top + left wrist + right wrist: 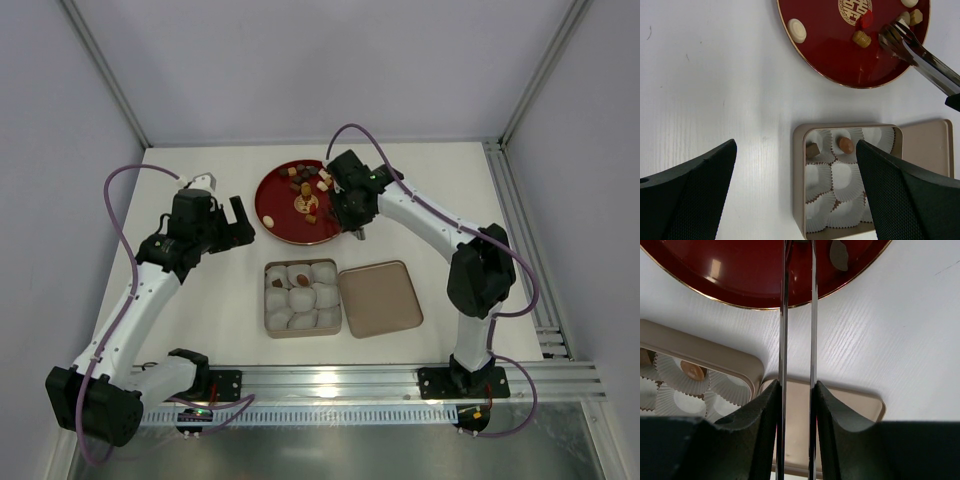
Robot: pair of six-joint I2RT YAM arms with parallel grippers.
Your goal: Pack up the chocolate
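Observation:
Several chocolates [305, 181] lie on a red plate [275, 205]. In the left wrist view a cream round one [797, 30], a red one [866, 19] and a tan one [861, 38] show on the plate [830, 50]. My right gripper [345, 205] [797, 390] is shut on thin metal tongs [784, 315]. The tong tips [894, 35] hang spread over the plate beside the tan one, holding nothing. A tan box [268, 300] of white paper cups holds two chocolates [813, 149] [845, 144]. My left gripper [236, 222] [795, 200] is open and empty, left of the plate.
The box's lid [380, 298] lies flat right of the box, also in the right wrist view [840, 415]. The box rim [799, 180] sits between my left fingers in view. Frame posts stand at the table's far corners and a rail runs along the right edge.

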